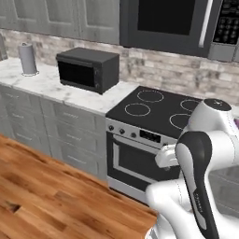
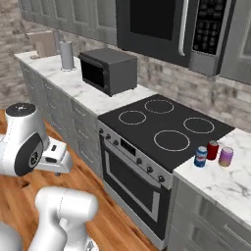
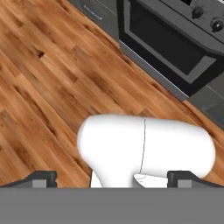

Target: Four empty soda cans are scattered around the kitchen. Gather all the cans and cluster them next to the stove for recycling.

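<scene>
**Tool empty over the floor, three cans by the stove**

My tool (image 3: 112, 178) has its fingers spread wide, holding nothing, aimed down at the wooden floor (image 3: 48, 83) before the oven door (image 3: 175, 43). Well away from it, up on the counter (image 2: 220, 184), stand three upright soda cans just right of the stove (image 2: 166, 130): blue can (image 2: 201, 157), red can (image 2: 212, 150), pink-purple can (image 2: 226, 157), clustered closely.
</scene>
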Motion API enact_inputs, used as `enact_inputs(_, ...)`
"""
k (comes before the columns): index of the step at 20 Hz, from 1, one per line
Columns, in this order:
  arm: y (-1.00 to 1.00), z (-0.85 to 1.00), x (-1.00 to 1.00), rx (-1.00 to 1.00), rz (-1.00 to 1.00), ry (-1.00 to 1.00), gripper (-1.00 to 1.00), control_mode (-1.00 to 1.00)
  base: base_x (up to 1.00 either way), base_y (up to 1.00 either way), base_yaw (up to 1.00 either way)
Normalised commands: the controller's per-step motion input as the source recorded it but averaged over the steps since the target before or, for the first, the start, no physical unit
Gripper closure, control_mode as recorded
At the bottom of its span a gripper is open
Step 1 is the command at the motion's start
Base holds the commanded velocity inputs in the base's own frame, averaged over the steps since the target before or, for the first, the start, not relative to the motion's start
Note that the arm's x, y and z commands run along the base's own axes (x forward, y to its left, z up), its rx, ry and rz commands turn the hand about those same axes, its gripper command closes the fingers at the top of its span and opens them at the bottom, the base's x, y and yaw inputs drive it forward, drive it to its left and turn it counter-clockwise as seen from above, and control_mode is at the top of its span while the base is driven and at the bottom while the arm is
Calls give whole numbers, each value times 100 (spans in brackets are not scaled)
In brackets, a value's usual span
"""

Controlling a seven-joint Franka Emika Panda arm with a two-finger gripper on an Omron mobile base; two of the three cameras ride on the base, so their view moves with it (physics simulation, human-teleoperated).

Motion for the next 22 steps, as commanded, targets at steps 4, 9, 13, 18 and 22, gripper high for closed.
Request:
enact_inputs(4,0,0,0,0,0,0,-100,100,16,0,38)
enact_inputs(9,0,0,0,0,0,0,-100,100,24,0,42)
enact_inputs(13,0,0,0,0,0,0,-100,100,30,0,38)
enact_inputs(18,0,0,0,0,0,0,-100,100,65,0,35)
enact_inputs(22,0,0,0,0,0,0,-100,100,83,-9,34)
